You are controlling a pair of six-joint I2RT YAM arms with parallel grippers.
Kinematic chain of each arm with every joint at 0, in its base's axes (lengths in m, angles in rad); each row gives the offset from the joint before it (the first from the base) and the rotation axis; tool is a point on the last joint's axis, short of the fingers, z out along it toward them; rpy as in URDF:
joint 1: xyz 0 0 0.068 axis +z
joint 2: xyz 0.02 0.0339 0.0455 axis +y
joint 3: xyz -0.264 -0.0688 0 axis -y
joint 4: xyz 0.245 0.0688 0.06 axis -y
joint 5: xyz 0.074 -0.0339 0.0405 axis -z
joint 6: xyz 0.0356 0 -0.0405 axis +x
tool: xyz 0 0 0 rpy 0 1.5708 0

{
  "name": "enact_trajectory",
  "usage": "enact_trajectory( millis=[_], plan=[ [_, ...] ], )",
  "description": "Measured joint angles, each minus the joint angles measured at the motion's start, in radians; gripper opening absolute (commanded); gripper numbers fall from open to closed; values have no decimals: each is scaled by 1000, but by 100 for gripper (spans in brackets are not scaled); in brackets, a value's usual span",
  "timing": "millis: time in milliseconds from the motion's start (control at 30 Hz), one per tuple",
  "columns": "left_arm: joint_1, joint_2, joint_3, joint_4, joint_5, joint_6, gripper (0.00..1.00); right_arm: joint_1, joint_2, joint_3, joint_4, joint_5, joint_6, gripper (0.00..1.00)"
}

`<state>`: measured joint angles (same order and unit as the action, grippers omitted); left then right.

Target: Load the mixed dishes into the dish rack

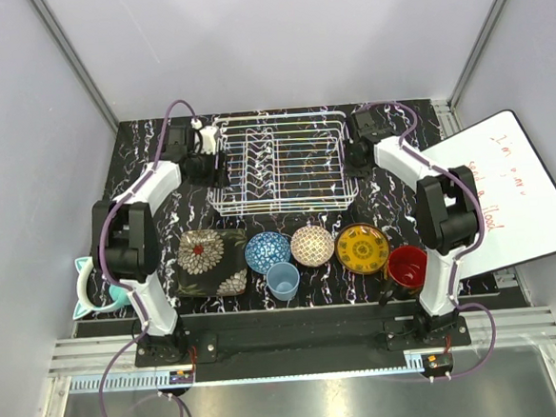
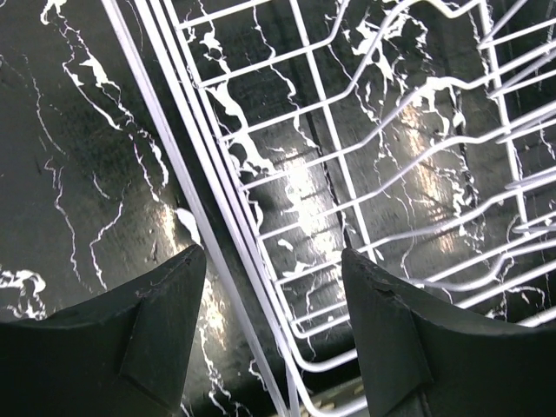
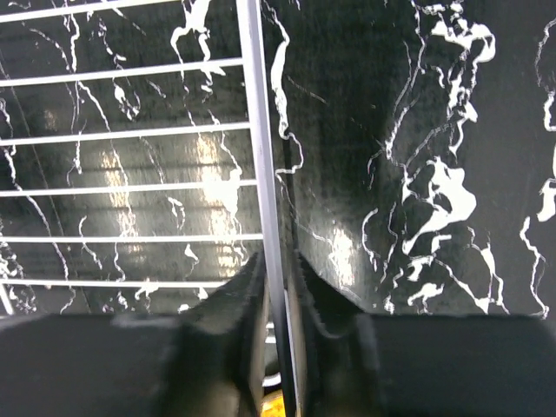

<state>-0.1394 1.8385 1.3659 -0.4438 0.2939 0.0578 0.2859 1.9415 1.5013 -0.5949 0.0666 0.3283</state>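
Note:
The white wire dish rack point(image 1: 279, 161) stands at the back middle of the black marbled table. My left gripper point(image 1: 214, 173) is open at the rack's left side; in the left wrist view its jaws point(image 2: 271, 256) straddle the rack's rim wires point(image 2: 217, 200) without touching. My right gripper point(image 1: 353, 161) is shut on the rack's right rim wire point(image 3: 257, 130), seen in the right wrist view point(image 3: 278, 261). In a front row lie the black square floral plate point(image 1: 210, 261), blue bowl point(image 1: 267, 250), light-blue cup point(image 1: 283, 281), beige bowl point(image 1: 312, 245), yellow plate point(image 1: 362, 248) and red-inside mug point(image 1: 407, 266).
A teal rounded item point(image 1: 88, 290) sits on the table's front left corner. A whiteboard point(image 1: 515, 192) with red writing leans at the right. Grey walls close in the back and sides. The arm bases stand on the rail at the near edge.

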Motion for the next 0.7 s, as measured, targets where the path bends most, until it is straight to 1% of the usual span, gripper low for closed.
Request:
enact_trajectory(
  millis=[33, 67, 133, 167, 233, 300, 367, 433, 533, 633, 700],
  plan=[
    [0, 9, 3, 3, 0, -3, 67, 0, 5, 5, 2, 0, 3, 29],
    [-2, 13, 4, 5, 0, -6, 67, 0, 10, 8, 5, 1, 1, 41],
    [-3, 14, 4, 5, 1, -7, 67, 0, 16, 8, 3, 1, -1, 56],
    [-4, 14, 4, 6, 1, -7, 66, 0, 17, 8, 3, 2, 5, 62],
    [-6, 14, 4, 10, 1, -10, 67, 0, 17, 8, 4, 2, 4, 67],
    [-6, 14, 3, 11, 1, -13, 67, 0, 17, 8, 3, 4, 4, 75],
    [-8, 14, 3, 15, 1, -14, 67, 0, 15, 8, 3, 14, 4, 79],
    [-8, 14, 3, 17, -2, -15, 68, 0, 3, 7, 2, 31, 0, 81],
    [-7, 4, 9, 15, -18, -11, 74, 0, -45, -3, -4, 55, -3, 81],
    [-2, -39, 29, -17, -28, 8, 81, 1, -123, -21, -2, 80, -8, 81],
    [2, -100, 36, -47, -21, 34, 82, 1, -178, -40, -1, 99, -10, 81]
  ],
)
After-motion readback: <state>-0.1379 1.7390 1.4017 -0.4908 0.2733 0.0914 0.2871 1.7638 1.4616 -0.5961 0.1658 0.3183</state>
